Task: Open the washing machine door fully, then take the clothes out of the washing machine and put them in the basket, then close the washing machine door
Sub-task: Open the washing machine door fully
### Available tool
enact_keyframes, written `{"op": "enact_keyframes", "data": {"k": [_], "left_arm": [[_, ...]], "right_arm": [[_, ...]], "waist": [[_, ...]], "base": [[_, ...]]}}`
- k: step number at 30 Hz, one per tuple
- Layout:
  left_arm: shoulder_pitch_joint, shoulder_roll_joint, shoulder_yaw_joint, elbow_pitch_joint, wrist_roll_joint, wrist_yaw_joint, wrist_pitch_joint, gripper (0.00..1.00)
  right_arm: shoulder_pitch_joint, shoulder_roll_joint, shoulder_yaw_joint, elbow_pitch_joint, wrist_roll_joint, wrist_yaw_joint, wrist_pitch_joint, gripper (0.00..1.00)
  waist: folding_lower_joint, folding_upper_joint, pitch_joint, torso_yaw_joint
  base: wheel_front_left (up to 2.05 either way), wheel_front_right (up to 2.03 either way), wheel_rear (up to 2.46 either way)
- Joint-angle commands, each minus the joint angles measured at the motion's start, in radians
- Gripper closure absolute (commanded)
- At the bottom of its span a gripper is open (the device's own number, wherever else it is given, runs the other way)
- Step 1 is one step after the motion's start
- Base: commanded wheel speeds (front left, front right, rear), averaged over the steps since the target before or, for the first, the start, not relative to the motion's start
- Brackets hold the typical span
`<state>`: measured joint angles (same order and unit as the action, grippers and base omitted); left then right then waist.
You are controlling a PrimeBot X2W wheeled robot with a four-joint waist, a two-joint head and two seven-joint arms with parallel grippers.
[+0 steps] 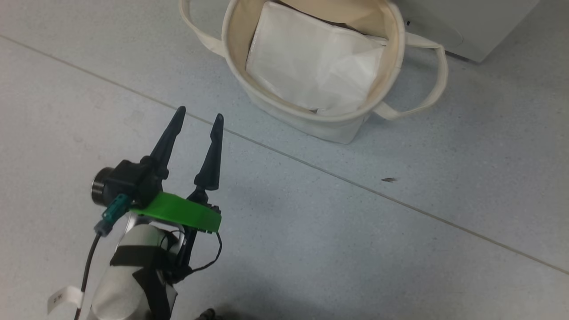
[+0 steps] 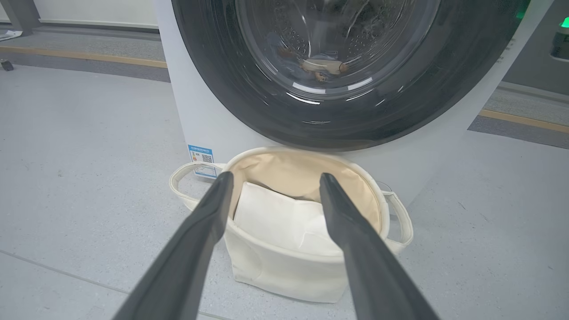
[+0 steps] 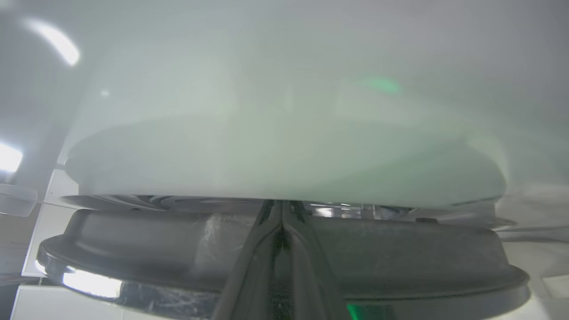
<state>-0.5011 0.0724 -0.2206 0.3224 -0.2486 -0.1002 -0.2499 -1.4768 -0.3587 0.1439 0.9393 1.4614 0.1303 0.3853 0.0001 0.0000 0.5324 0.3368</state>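
The washing machine [image 2: 195,120] stands white behind the basket, and its door [image 2: 222,89], black-rimmed with a glass bowl, faces me. Through the glass a small cream and brown bundle, the clothes [image 2: 322,66], lies low in the drum. The cream canvas basket [image 2: 284,271] sits on the floor against the machine's foot. My left gripper [image 2: 276,177] hovers open and empty a little short of the basket [image 1: 329,129]; it shows at lower left in the head view [image 1: 199,114]. My right gripper [image 3: 282,204] is shut, its tips at the narrow gap above the dark door rim [image 3: 400,249].
A flat white folded pad [image 1: 311,62] lies in the basket. A blue sticker [image 2: 201,160] marks the machine's lower left corner. Grey tiled floor [image 1: 355,244] spreads around me. A corner of the machine [image 1: 466,26] shows at the head view's top right.
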Motion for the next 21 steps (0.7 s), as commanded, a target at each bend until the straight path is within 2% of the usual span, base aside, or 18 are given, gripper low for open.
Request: {"op": "enact_keyframes", "data": {"k": [1,12,21], "left_arm": [[0.009,0.02,0.039,-0.034,0.009,-0.004,-0.012,0.0],[0.034,0.008,0.078,-0.012,0.025,-0.015,-0.012,0.0],[0.08,0.01,0.102,0.006,0.045,-0.021,-0.012,0.0]], "right_arm": [[-0.048,0.001,-0.002,-0.033,-0.004,0.0,-0.003,1.0],[0.076,0.047,0.074,-0.05,0.06,0.0,0.277,1.0],[0.302,0.121,0.136,-0.159,0.085,0.0,0.362,1.0]], "waist": [[-0.0001,0.0,0.004,0.005],[-0.0001,0.0,-0.065,-0.011],[-0.0001,0.0,-0.212,-0.033]], "base": [[0.0,0.0,0.0],[0.0,0.0,0.0],[0.0,0.0,0.0]]}}
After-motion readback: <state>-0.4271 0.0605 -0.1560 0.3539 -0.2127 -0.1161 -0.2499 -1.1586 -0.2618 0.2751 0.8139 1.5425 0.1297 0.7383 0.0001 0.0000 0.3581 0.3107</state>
